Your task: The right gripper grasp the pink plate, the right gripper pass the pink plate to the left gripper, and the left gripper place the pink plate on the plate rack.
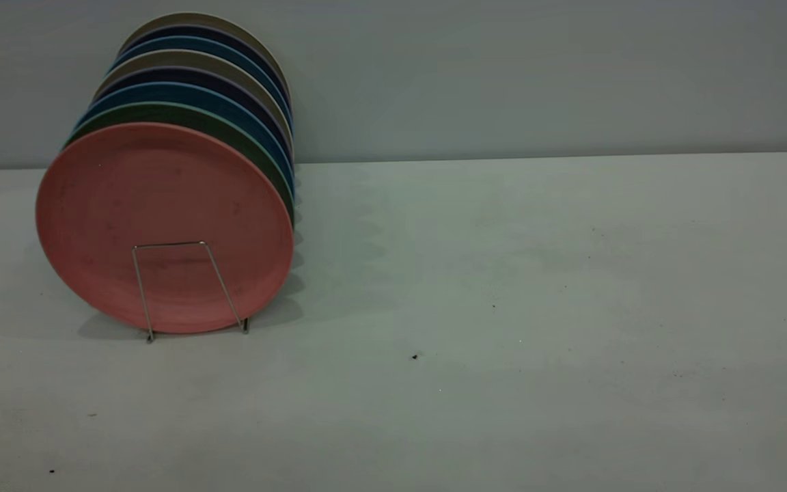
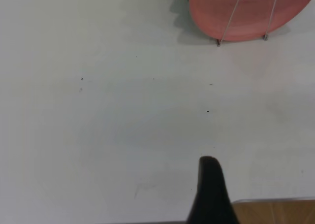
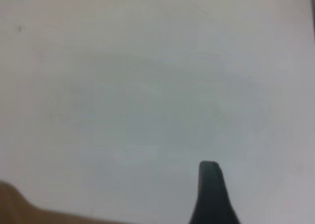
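Standing upright, the pink plate (image 1: pixel 164 219) fronts the plate stack in the plate rack (image 1: pixel 188 287), table (image 1: pixel 537 307) bare to its right. Left gripper (image 2: pixel 211 194) & right gripper (image 3: pixel 211 194): one finger visible each, touching nothing; can't tell how far open.

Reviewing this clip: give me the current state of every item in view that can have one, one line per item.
pink plate: standing on edge in the front slot of the rack, no gripper on it.
plate rack: full of upright plates, front wire loop across the pink plate.
green plate: upright directly behind the pink plate.
left gripper: clear of the plate, over bare table.
right gripper: over bare table, holding nothing visible.
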Motion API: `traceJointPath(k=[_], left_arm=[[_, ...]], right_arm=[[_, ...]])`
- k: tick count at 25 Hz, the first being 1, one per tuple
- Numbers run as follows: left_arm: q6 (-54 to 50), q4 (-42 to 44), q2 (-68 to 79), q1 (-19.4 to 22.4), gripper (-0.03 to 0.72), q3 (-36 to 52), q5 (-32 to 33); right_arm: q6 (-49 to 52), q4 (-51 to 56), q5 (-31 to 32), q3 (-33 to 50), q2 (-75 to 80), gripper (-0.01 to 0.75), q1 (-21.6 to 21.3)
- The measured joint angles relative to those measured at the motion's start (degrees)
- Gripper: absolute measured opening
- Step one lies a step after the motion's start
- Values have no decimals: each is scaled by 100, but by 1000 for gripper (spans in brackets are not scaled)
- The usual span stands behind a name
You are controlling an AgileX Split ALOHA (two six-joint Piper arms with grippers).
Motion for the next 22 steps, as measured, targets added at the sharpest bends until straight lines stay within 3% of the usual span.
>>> traceJointPath(k=[22], left_arm=[[-6,0,0,-123,567,0,0]], right_arm=[[0,6,17,0,-340,531,0]])
